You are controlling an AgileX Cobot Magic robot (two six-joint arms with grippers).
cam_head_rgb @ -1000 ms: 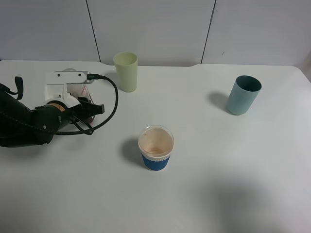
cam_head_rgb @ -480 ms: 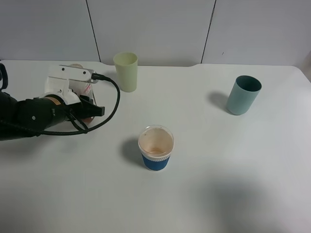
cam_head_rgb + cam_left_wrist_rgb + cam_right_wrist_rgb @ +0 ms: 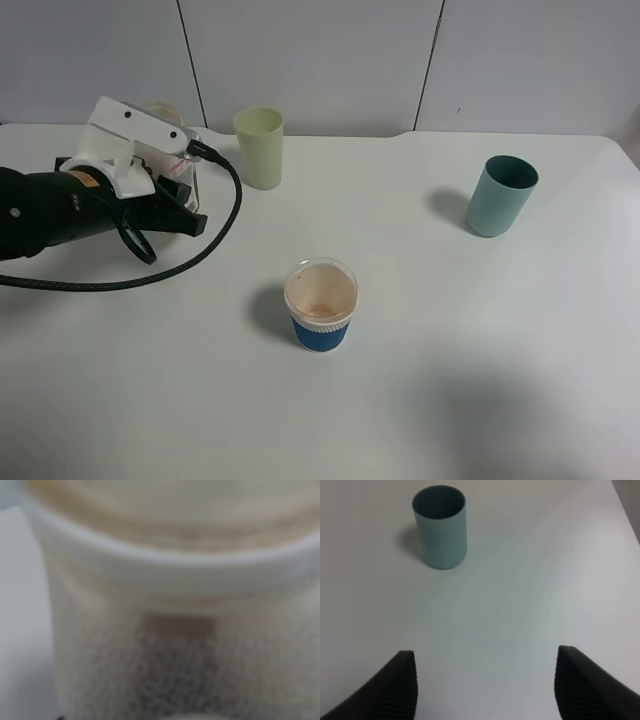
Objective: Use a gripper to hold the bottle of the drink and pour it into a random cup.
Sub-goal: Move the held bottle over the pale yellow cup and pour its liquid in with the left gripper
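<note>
The left gripper has risen toward ten o'clock on the table, its jaws clamped on the flat-sided clear plastic bottle. The smooth yellow-green cup stands near the bottle, at its three o'clock. The right gripper has its ribbed black fingers wide apart, facing the cylindrical teal cup.

Bottle blurred, L wrist cam.

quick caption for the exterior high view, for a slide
Left gripper clamped on the bottle, left of the yellow-green cup.
</note>
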